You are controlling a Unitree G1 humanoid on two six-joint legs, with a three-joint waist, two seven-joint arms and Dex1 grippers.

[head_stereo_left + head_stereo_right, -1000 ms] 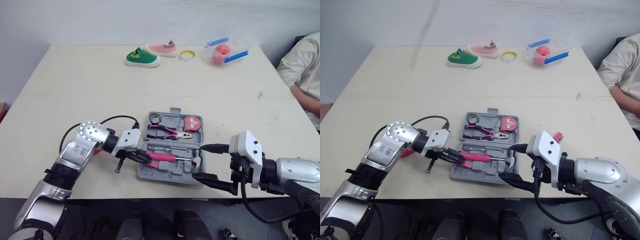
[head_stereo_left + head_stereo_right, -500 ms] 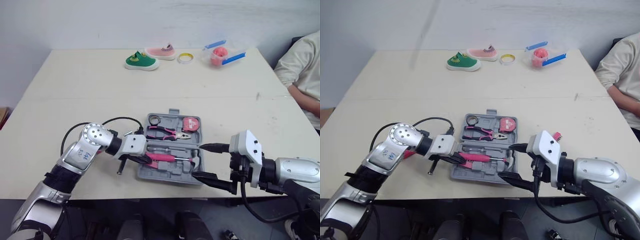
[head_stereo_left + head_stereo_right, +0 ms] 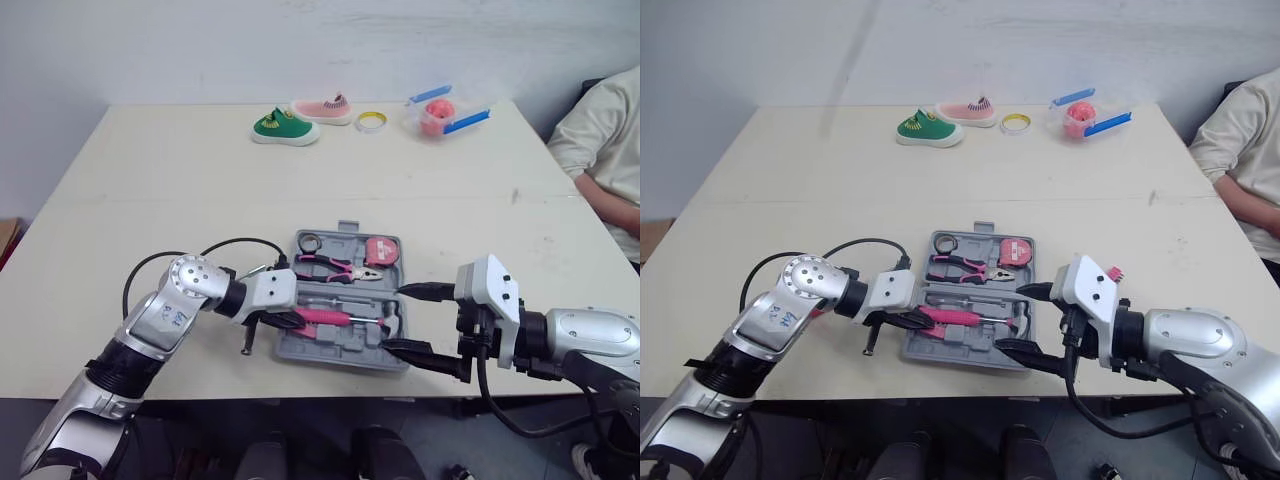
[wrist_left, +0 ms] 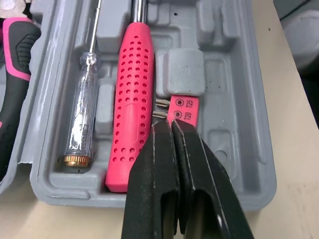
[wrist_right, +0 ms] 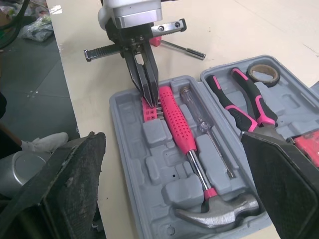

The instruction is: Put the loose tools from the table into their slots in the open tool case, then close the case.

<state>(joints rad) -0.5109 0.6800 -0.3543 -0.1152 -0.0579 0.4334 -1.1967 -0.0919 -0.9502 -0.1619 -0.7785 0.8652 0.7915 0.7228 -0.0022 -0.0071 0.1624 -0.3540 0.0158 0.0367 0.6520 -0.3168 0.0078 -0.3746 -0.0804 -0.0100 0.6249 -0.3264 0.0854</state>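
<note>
The left tool (image 4: pixel 168 128) has its two black fingers pressed together on one corner of the pink bit holder (image 4: pixel 183 110), marked T20 and T25. The holder sits in the near half of the open grey tool case (image 4: pixel 249 149).

Just beside the fingertips lies the hammer (image 4: pixel 132 99), seated in its slot. Its pink perforated handle runs alongside the holder's bits, and its steel head is at the end of the case away from this tool. Past the hammer, parallel to it, lies a clear-handled tester screwdriver (image 4: pixel 82 114).

Farther out, the other half of the case holds pink-and-black pliers (image 3: pixel 335 265), a roll of black tape (image 3: pixel 310 238) and a pink tape measure (image 3: pixel 383 248). Behind the left tool, outside the case, a steel shaft (image 5: pixel 185 50) with a bit tip lies loose on the table (image 3: pixel 150 190).

The right tool (image 3: pixel 395 320) is spread wide and grips nothing. Its fingers hover in the air at the hammer-head end of the case's near half, clear of the case.

Well beyond both tools, along the table's far edge, stand a green shoe (image 3: pixel 285 128), a pink shoe (image 3: pixel 322 108), a ring of yellow tape (image 3: pixel 373 121) and a clear container (image 3: pixel 440 110) with blue clips. A person's cream sleeve (image 3: pixel 600 130) is past the right tool, at the table's side.
</note>
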